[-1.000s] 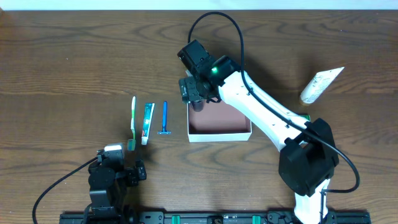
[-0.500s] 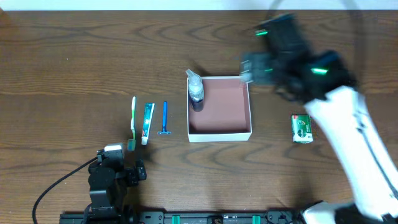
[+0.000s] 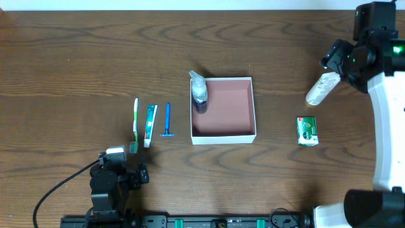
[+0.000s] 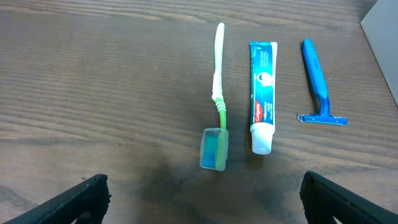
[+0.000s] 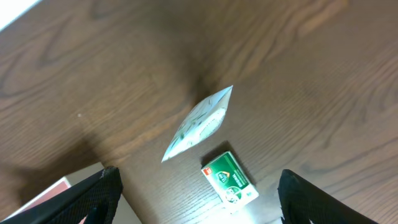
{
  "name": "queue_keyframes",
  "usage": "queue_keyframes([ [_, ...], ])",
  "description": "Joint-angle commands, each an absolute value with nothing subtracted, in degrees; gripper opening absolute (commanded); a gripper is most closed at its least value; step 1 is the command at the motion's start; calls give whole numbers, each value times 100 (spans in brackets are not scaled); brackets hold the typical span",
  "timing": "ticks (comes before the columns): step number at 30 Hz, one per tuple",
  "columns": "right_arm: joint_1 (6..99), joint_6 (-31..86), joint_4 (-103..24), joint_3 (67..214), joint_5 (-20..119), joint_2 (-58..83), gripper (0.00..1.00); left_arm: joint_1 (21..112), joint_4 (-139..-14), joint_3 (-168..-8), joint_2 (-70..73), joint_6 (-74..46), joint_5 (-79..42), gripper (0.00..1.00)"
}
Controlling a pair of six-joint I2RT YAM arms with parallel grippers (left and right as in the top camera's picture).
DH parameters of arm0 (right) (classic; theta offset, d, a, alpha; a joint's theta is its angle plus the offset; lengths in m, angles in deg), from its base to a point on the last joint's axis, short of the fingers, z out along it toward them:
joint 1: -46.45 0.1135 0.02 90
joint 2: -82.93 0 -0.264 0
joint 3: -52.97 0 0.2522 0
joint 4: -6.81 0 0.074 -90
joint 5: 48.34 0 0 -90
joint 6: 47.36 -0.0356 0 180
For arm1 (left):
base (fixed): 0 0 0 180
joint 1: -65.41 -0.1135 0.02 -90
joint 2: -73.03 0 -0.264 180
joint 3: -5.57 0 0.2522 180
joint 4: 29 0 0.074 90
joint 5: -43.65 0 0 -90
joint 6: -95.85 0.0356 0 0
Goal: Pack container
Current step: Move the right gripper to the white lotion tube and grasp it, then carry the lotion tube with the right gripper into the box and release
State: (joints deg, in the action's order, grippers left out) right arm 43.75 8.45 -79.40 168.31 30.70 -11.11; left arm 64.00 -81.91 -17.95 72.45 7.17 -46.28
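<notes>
Container (image 3: 231, 109) sat at frame centre, with the bottle (image 3: 199, 92) now inside against its left wall. Right gripper (image 3: 334, 58) had swung away to upper right, jaws wide, over the white tube (image 3: 319, 88), probably the next item. Left gripper (image 4: 202, 202) was wide and empty, lower left.

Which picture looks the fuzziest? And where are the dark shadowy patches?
Right wrist view: softest, the white tube and green box look slightly fuzzy; a dark shadow lies on the table above the tube, and the top left corner is washed out. Left wrist view: sharp, toothpaste lettering readable, faint shadow below the toothbrush. Overhead view: sharp, evenly lit.
</notes>
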Motion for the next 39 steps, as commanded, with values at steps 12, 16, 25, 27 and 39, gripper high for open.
queue_keyframes([
  [12, 4299, 475, -7852, 16787, 3734, -2191, 47, 6371, -8209, -1720, 7280, 748, -4569, 98],
  [16, 4303, 504, -7889, 16787, 3719, -2147, 16, 6371, -8209, -1720, 7280, 746, -4569, 98],
  [25, 4732, 1463, -8067, 16791, 3717, -1911, 1, 6371, -8209, -1720, 7280, 748, -4569, 98],
  [27, 5007, 1603, -8062, 16822, 3699, -1714, 1, 6371, -8209, -1720, 7280, 748, -4569, 98],
  [39, 6902, 1857, -8279, 17961, 3501, -595, 1, 6371, -8209, -1720, 7280, 748, -4569, 98],
])
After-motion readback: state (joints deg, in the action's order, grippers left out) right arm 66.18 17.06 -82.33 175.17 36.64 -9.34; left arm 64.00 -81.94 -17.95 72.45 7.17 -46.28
